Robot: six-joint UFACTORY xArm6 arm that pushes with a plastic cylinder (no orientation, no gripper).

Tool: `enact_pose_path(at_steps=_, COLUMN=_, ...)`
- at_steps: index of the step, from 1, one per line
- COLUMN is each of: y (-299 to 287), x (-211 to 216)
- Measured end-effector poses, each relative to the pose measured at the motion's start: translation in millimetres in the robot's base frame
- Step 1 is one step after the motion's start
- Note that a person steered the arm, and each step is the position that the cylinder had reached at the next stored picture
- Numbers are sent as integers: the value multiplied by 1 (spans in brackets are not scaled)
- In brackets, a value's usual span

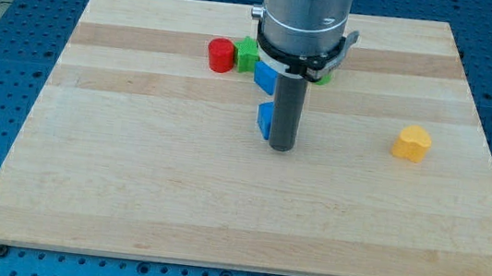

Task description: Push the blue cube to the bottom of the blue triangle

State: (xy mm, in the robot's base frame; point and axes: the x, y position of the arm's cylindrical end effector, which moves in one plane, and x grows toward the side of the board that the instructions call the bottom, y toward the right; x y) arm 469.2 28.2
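the blue cube (266,120), small and matte, sits near the board's middle, touching my tip (282,148) on its left side and half hidden by my rod. just above lies the blue triangle (265,76). i carry no claw, only a smooth dark rod. the wooden board (130,180) shows pale grain.

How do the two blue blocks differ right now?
The lower blue block sits nearer the view's bottom, touching my tip's rod on its left; the upper blue block lies higher, near the green block. The upper one shows more surface. Both are blue and partly hidden by the arm.
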Motion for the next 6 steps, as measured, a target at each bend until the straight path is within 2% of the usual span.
enact_pose_path(at_steps=1, y=-11, x=13)
enact_pose_path(at_steps=4, y=-27, x=-23)
enact_pose_path(at_steps=6, y=-27, x=-23)
